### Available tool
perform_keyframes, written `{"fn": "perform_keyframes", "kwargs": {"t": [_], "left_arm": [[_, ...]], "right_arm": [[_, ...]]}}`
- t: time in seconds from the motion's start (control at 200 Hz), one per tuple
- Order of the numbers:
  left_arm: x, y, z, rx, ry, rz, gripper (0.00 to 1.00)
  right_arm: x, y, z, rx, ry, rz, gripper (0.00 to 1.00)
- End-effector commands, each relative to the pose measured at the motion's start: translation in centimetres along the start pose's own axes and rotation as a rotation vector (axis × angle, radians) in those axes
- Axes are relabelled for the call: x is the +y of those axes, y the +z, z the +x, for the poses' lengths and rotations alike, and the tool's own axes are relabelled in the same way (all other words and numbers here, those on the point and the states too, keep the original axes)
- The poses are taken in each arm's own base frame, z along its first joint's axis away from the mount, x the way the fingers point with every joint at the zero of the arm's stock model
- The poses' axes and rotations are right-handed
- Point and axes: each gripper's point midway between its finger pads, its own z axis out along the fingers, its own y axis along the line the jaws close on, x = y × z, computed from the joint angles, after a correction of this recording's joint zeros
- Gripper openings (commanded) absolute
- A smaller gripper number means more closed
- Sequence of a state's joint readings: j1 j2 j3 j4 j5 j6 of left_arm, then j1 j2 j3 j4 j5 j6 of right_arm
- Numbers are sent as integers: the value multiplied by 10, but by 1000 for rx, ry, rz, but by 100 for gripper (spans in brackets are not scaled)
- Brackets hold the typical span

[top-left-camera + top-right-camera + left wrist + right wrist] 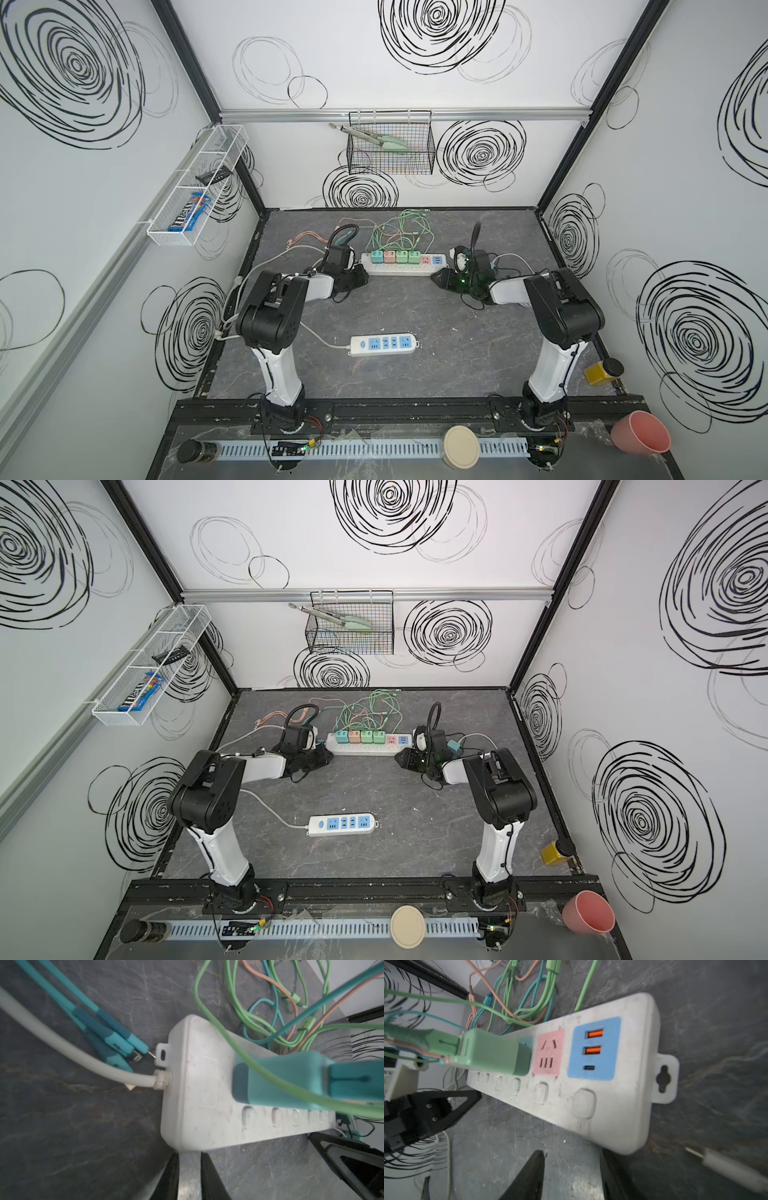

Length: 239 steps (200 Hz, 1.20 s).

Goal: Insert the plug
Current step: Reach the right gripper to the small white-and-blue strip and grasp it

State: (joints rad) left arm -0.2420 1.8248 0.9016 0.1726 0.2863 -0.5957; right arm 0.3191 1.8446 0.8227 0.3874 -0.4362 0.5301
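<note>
Starting at the left, the left claw (189,1154) sits low at the cord end of the long white power strip (399,271). Its two fingers are only slightly parted, just off the strip's near edge, with bare tabletop (457,332) between them and nothing gripped. Four cube plugs stand seated side by side along the strip: a teal plug (377,256), a pink plug (389,256), a green plug (401,256) and a second green plug (492,1051). That last one is pressed down into its socket, just beside an open pink socket (549,1054). A tangle of green, teal and pink cables (399,232) lies behind the plugs. Nearer the front, well apart, a shorter power strip (383,345) lies flat with its blue sockets facing up. Right of the pink socket comes a blue USB panel (593,1049). Off that end the right claw (572,1153) hangs released, its fingers spread wide with only tabletop between them.
</note>
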Motion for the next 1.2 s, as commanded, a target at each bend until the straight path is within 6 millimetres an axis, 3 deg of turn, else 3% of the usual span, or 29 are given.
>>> {"fn": "perform_keyframes", "kwargs": {"t": [0.0,0.125,0.27,0.46,0.59,0.77,0.971,1.066,1.191], "left_arm": [[-27,-45,-14,-118,29,37,30],[-41,-87,-1,-199,36,30,44],[-42,-125,21,-251,20,18,68],[-10,-164,30,-317,-64,-21,100],[17,-189,23,-412,-119,-89,96],[37,-216,13,-523,-198,-138,96],[48,-226,11,-569,-221,-164,96],[52,-225,14,-572,-223,-166,96],[50,-221,15,-576,-229,-135,96]], "right_arm": [[27,-21,6,6,-147,2,62],[72,-39,19,-22,-398,-16,99],[125,-45,66,33,-778,-84,97],[166,-42,147,188,-1131,-253,98],[174,-33,194,311,-1333,-296,98],[170,-9,221,447,-1459,-233,98],[172,9,241,553,-1542,-240,99],[172,15,249,612,-1537,-243,95],[170,19,253,650,-1540,-232,72]]}}
